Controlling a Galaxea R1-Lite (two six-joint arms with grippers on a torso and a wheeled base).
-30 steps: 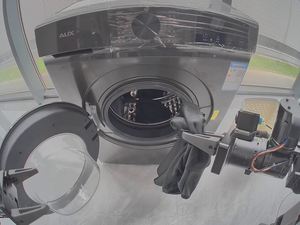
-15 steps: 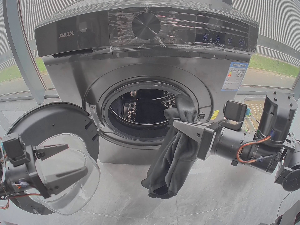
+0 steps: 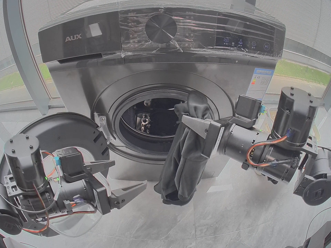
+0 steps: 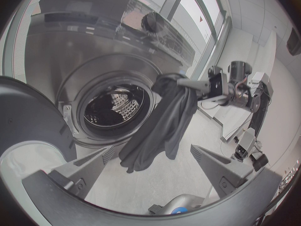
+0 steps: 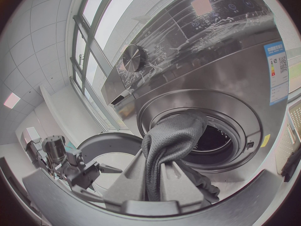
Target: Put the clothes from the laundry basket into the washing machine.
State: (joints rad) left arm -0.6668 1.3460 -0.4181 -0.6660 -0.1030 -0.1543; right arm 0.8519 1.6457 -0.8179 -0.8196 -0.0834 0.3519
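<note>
A silver front-loading washing machine [image 3: 162, 69] stands ahead, its round opening [image 3: 157, 123] showing the dark drum with dark cloth inside. My right gripper [image 3: 188, 121] is shut on a dark grey garment [image 3: 182, 159] just in front of the opening's right rim; the cloth hangs down toward the floor. In the right wrist view the garment [image 5: 171, 142] bulges up between the pads [image 5: 131, 179]. My left gripper [image 3: 126, 179] stands open low at the left, in front of the door, and in its own view the garment [image 4: 163, 126] hangs beyond its fingertips [image 4: 108, 149].
The machine's door [image 3: 55, 148] with its glass bowl is swung wide to the left, behind my left arm. A pale perforated basket [image 5: 296, 116] sits to the right of the machine. Grey tiled floor [image 3: 213, 217] stretches below the hanging cloth.
My right gripper has carried the garment left and forward, to the drum opening's right rim. My left arm has come down and moved right into view, its gripper open throughout.
</note>
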